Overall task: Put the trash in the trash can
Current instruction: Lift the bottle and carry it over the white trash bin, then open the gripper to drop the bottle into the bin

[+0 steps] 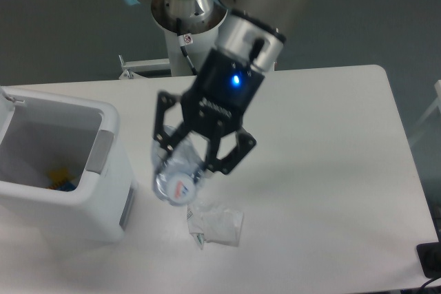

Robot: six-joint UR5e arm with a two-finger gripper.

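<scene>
I have the pincer (194,158) closed around the bottle (176,177), its long axis running down and slightly right from the fingers, with the bin (103,144) just left and the wrapper (217,226) on the tabletop (324,170) just below.

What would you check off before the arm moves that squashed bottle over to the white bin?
1. The gripper is closed around the bottle: ok, a finger sits on each side of it.
2. Grip is firm enough to carry: ok, the bottle is already being carried.
3. Bottle lifted off the table: ok, it is held well above the table.
4. The trash can is open on top: ok, no lid, and some small items already lie inside.
5. Path from bottle to bin: ok, nothing stands between them.
6. The white wrapper stays clear of the fingers: ok, it lies just beside and below the bottle.
</scene>
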